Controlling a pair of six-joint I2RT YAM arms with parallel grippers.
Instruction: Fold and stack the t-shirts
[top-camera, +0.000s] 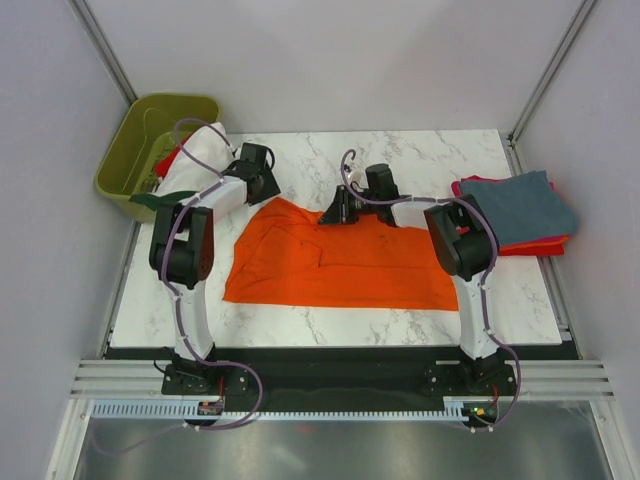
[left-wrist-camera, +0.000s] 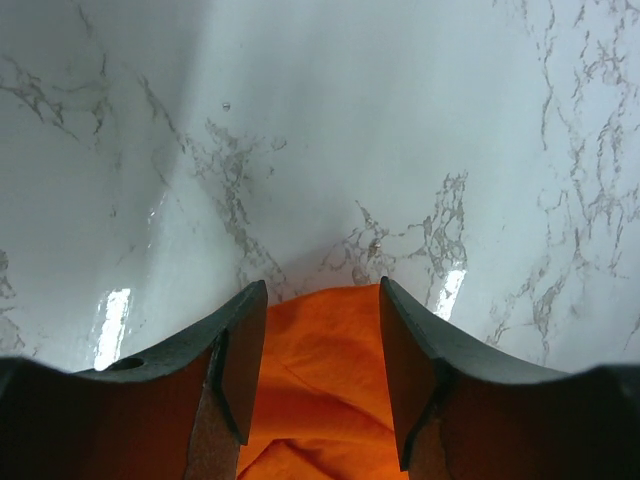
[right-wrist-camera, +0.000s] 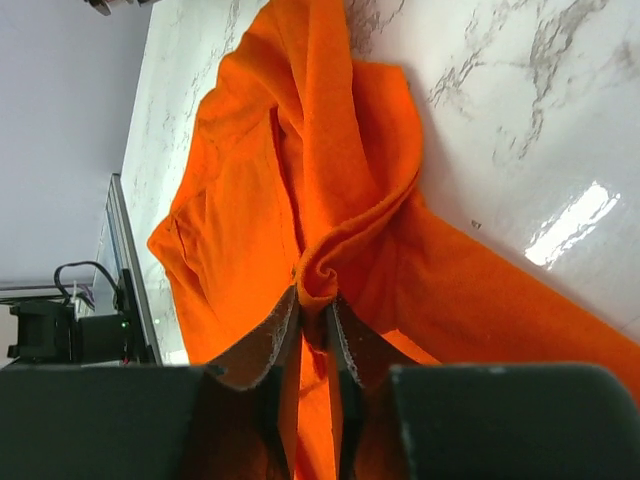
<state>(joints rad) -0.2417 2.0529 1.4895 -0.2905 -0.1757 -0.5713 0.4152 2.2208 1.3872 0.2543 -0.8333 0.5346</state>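
Note:
The orange t-shirt (top-camera: 340, 265) lies spread on the marble table. My left gripper (top-camera: 268, 190) is at its far left corner. In the left wrist view the gripper (left-wrist-camera: 322, 300) is open, with the shirt's edge (left-wrist-camera: 320, 370) lying between the fingers. My right gripper (top-camera: 330, 215) is at the shirt's far edge near the middle. In the right wrist view it (right-wrist-camera: 318, 300) is shut on a bunched fold of the orange cloth (right-wrist-camera: 330, 180). A folded blue-grey t-shirt (top-camera: 520, 195) lies on red and magenta ones (top-camera: 530, 244) at the right.
An olive-green bin (top-camera: 140, 140) stands at the far left corner. A white t-shirt with dark green trim (top-camera: 200, 152) hangs over its rim, beside the left arm. Grey walls close in the table on three sides.

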